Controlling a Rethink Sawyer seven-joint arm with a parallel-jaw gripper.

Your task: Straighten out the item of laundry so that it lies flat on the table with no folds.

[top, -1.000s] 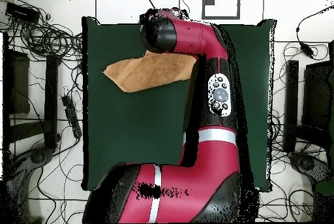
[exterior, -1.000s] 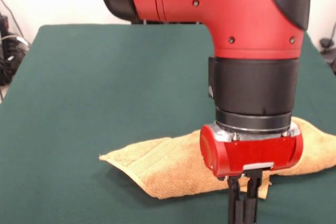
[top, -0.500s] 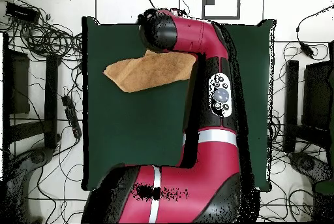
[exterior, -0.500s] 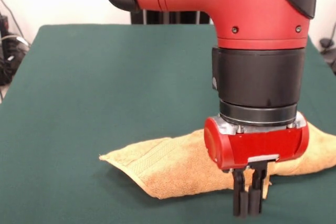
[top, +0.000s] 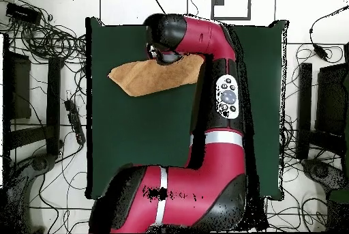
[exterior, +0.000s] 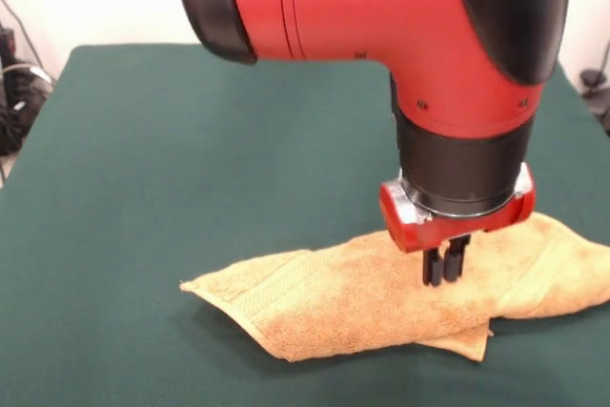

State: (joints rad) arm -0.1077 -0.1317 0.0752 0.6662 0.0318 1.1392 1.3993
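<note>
The item of laundry (exterior: 324, 297) is an orange-tan terry towel, folded over on itself in a long strip near the table's front edge, with a woven band at its left end. Seen from above, the towel (top: 146, 80) lies on the upper left part of the dark green table (top: 136, 142). My gripper (exterior: 444, 269) hangs over the middle of the towel with its two black fingers pressed together and nothing between them. Whether the tips touch the cloth I cannot tell. From overhead, the arm's red head hides the gripper.
The green table (exterior: 191, 140) stretches wide behind and to the left of the towel. My red arm (top: 218, 108) lies along the table's right half in the overhead view. Cables (top: 48, 40) and black equipment (top: 17, 88) sit on the floor around the table.
The gripper has moved from just in front of the towel's front edge back over the towel's middle. The towel has kept its shape and place.
</note>
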